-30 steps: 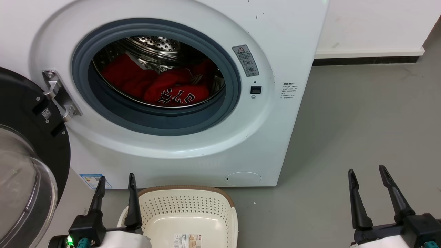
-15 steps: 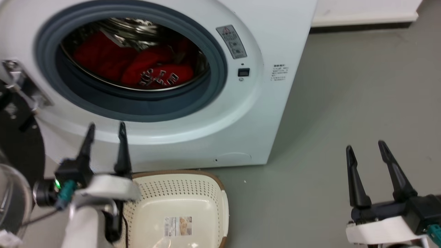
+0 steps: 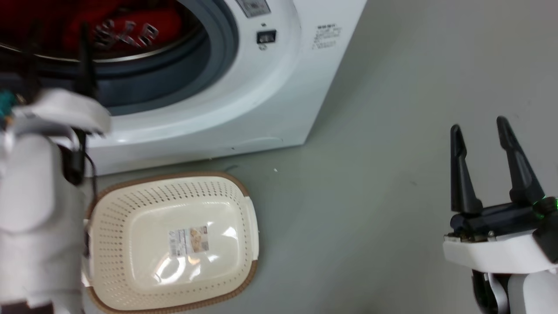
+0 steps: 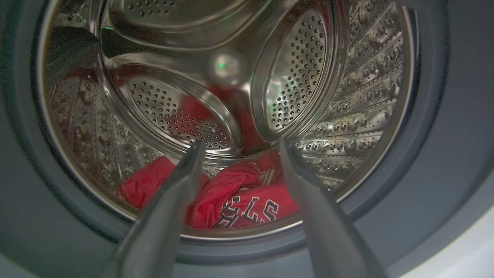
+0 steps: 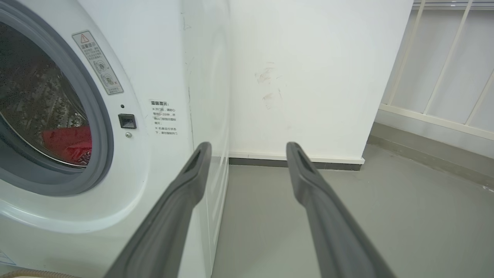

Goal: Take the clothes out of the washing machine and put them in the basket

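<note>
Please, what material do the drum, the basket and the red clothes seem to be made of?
The drum: probably stainless steel, polished; it mirrors light and is punched with small holes. The basket: likely moulded plastic, cream and glossy; its floor shows glare. Its brown rim looks woven, perhaps only imitation. The clothes: soft matte fabric; they fold and crumple.

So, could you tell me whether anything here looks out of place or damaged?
Only faint brownish scuffs on the white wall beside the washing machine; the basket sits upright and empty.
</note>
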{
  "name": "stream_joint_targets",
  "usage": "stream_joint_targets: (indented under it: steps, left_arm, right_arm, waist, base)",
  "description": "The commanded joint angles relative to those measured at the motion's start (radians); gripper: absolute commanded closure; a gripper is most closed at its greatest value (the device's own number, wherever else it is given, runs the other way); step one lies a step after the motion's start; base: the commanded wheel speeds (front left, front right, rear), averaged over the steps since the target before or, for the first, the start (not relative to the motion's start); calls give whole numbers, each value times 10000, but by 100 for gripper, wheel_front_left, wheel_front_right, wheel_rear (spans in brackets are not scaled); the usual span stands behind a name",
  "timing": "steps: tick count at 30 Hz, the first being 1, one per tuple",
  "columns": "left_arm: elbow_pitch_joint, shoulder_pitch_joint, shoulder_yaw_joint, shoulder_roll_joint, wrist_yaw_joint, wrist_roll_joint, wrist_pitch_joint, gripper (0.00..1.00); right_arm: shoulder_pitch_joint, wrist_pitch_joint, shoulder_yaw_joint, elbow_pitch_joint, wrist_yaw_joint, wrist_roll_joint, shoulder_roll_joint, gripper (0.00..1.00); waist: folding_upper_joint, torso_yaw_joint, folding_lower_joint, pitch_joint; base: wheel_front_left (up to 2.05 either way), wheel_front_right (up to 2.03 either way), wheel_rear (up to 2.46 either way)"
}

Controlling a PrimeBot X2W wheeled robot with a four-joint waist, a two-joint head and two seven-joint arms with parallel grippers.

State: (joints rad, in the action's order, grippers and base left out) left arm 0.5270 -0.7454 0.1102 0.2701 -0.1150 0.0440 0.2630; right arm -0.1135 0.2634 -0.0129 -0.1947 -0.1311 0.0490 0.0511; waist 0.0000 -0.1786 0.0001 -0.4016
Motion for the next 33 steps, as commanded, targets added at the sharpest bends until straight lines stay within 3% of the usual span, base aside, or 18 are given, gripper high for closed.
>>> stream_joint_targets:
  steps: [1,8,14,22,33]
  left_arm:
    - [94,-395,-12,196,-14,-53,28,0]
    - [1750,-2660,-447,1027,-85,-195,-561,0]
    - [2721,-4356,-877,1783,-133,-181,-1817,0]
    - [3436,-6266,-2095,2552,-143,288,-4765,0]
    - [3358,-8322,-3871,3796,-146,1538,-8941,0]
  right_arm:
    - [-220,20,-14,-58,7,85,-14,0]
    - [-641,20,25,-328,7,543,-14,0]
    - [-924,21,64,-499,7,833,-14,0]
    - [-1179,21,84,-691,7,1210,-12,0]
    - [-1418,20,54,-929,7,1574,-14,0]
  waist:
    - [0,-526,-1,-701]
    - [0,-1063,-1,-1813]
    - [0,-1428,-1,-2620]
    - [0,-1759,-1,-3461]
    - [0,-2116,-1,-4437]
  base:
    - [0,0,0]
    - [0,0,0]
    - [0,0,0]
    - [0,0,0]
    - [0,0,0]
